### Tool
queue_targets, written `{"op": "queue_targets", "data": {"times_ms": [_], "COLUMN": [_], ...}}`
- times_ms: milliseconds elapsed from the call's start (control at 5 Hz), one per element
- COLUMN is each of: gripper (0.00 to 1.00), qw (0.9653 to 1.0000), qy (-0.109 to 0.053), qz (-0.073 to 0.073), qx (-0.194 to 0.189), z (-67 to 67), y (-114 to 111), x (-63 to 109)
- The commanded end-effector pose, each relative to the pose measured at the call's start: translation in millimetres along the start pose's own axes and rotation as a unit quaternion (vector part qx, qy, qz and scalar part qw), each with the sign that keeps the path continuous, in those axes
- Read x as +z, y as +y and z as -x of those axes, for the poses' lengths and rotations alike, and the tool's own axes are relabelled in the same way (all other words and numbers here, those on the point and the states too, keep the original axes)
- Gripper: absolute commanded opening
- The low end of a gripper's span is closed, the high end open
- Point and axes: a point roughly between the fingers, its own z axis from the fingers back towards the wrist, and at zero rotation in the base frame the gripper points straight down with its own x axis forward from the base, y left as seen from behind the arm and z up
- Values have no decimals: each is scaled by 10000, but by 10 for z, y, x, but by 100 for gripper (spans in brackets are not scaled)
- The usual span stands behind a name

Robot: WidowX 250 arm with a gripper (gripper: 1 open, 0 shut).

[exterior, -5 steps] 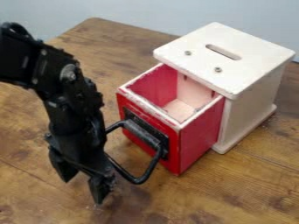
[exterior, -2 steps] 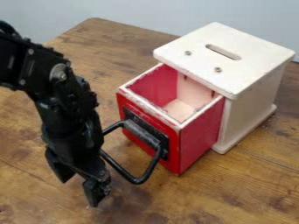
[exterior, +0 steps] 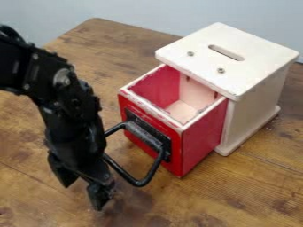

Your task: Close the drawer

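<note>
My fingers (exterior: 83, 191) point down, low over the near left of the table (exterior: 30, 199), and I have them spread wide with nothing between them. They are on the left side of the handle (exterior: 142, 183), that big black loop, which sticks out toward my side; part of it passes close by me, and I cannot tell whether I touch it. My black arm (exterior: 48, 84) comes in from the left edge and bends down to where I am.

Behind the loop is its dark mount, fixed to the front of the drawer (exterior: 204, 140). The drawer is red outside and pale pinkish within, and it stands pulled out of the box (exterior: 251, 102), open at the top, so I see down to its light floor. I make out nothing lying in there.

Farther back, the drawer's rear end goes in under the top of the box. The box is pale wood, upright on the brown tabletop, with a slot and two small metal dots on its top. Past the table's far edge is a pale wall (exterior: 154, 13).
</note>
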Motion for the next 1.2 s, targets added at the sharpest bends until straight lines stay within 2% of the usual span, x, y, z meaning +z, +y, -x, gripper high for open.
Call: {"op": "queue_targets", "data": {"times_ms": [0,200,400,800,1000], "gripper": [100,0,100,100,100], "qw": [9996,9991,9987,9982,9977], "qy": [-244,-262,-265,-323,-353], "qz": [-75,-92,-92,-95,-114], "qx": [112,315,430,501,576], "z": [-137,-177,-184,-256,-275], "y": [-101,-107,-21,215,214], "x": [126,88,141,283,181]}}
